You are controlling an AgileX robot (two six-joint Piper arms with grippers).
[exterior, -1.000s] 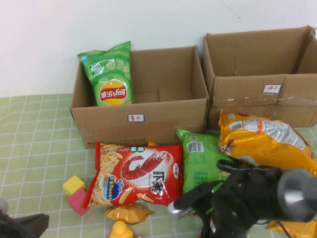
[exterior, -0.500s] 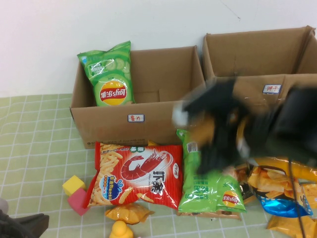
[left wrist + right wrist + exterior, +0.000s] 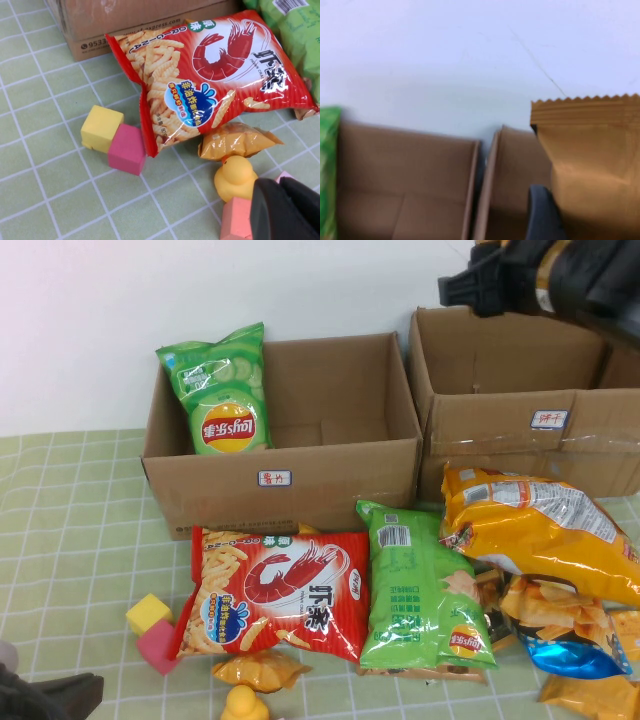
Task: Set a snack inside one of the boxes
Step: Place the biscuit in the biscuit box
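My right gripper (image 3: 478, 285) is raised at the back right, above the right cardboard box (image 3: 500, 420). It is shut on an orange snack bag (image 3: 590, 165), which fills one side of the right wrist view beside one dark finger (image 3: 542, 215). The left cardboard box (image 3: 290, 480) holds a green Lay's bag (image 3: 222, 390) leaning at its left end. A red shrimp-chip bag (image 3: 280, 590), a green bag (image 3: 415, 585) and a large yellow bag (image 3: 540, 530) lie on the table in front of the boxes. My left gripper (image 3: 287, 210) is shut and empty, raised over the table at the front left.
A yellow block (image 3: 148, 612), a pink block (image 3: 158, 645), a yellow duck (image 3: 235, 177) and a small orange pack (image 3: 262, 670) lie near the front. More snack bags are piled at the front right (image 3: 570, 640). A white wall stands behind the boxes.
My right arm has risen from the front of the table and swung back and up, carrying the orange bag over the right box. The left arm has not moved.
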